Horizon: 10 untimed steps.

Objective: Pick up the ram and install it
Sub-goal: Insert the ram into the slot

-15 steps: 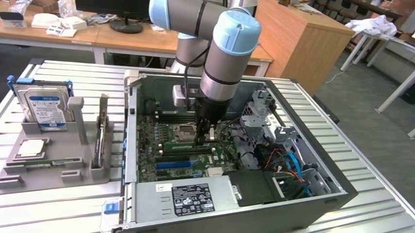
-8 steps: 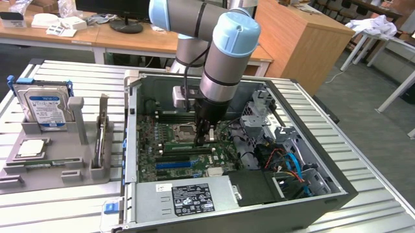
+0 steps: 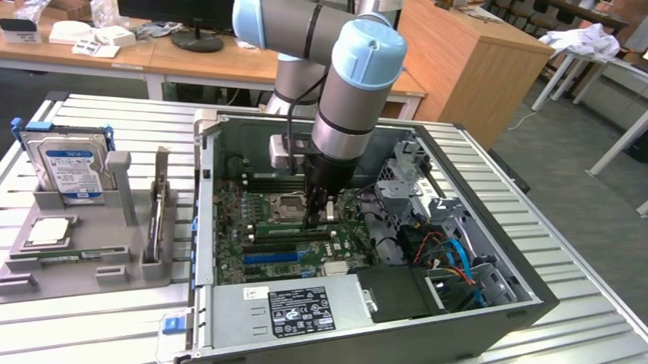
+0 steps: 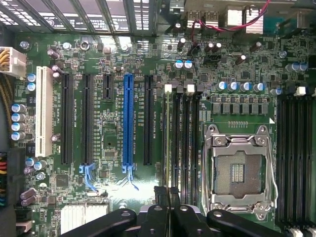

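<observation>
The gripper (image 3: 322,218) was down inside the open computer case (image 3: 526,296), its fingers pinched together on the ram (image 3: 287,225). The green stick stood on edge at a black memory slot (image 4: 183,143) just beside the empty CPU socket (image 3: 290,203) on the motherboard (image 3: 253,258).
</observation>
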Motion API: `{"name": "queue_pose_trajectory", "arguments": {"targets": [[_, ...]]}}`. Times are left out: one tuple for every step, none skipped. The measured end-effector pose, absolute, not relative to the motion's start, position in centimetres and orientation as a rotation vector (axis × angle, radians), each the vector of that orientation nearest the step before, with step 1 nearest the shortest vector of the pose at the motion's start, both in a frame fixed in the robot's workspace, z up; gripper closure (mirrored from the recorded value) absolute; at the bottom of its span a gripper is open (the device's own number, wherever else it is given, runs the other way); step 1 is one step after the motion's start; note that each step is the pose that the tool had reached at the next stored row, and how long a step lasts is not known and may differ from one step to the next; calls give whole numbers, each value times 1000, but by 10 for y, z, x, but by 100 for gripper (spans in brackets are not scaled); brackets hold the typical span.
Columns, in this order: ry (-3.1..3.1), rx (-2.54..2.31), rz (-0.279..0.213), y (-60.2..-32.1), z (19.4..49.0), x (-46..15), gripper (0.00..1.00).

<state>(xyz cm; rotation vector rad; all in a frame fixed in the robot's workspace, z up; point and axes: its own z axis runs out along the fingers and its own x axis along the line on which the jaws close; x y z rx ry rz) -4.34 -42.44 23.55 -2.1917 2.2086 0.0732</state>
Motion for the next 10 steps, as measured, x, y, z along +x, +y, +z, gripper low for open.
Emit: {"name": "queue_pose_trajectory", "arguments": {"targets": [[2213,-2187,73,-424,235,-43,88],[2217,-2183,73,-424,235,-43,88],[2221,-2179,73,-424,235,-43,88],[2222,-2178,73,-424,235,-43,88],[2222,-2178,73,-424,235,-43,88],[2222,-2178,73,-424,235,-43,88],[2222,-2178,73,-424,235,-43,88],[2222,-2178,73,-424,235,-43,88],[2222,-2178,73,-424,235,-43,88],[2222,-2178,73,-424,235,-43,88]]}}
